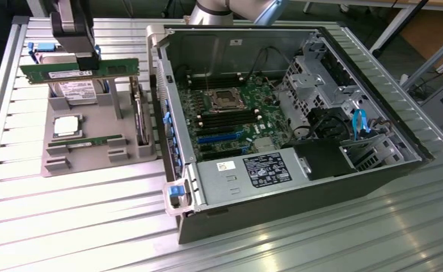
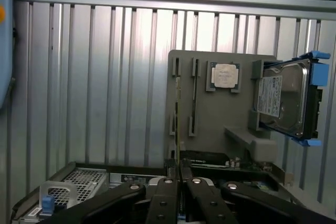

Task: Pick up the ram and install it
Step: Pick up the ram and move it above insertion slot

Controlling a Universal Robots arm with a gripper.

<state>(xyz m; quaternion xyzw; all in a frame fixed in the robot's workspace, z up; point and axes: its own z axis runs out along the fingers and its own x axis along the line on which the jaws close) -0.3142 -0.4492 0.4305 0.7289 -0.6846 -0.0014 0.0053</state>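
My gripper is shut on the ram, a long green stick with a white label. It hangs level in the air above the grey parts tray, at the exterior view's upper left. In the wrist view the ram stands edge-on between the two black fingers of the gripper. A second green stick lies in a slot of the tray. The open computer case sits at the exterior view's right, with black memory slots beside the CPU socket on its motherboard.
The tray also carries a square silver CPU chip and a grey hard drive with blue rails. The tall case wall stands between tray and motherboard. A power supply and drive cages crowd the case. Everything rests on a slatted metal table.
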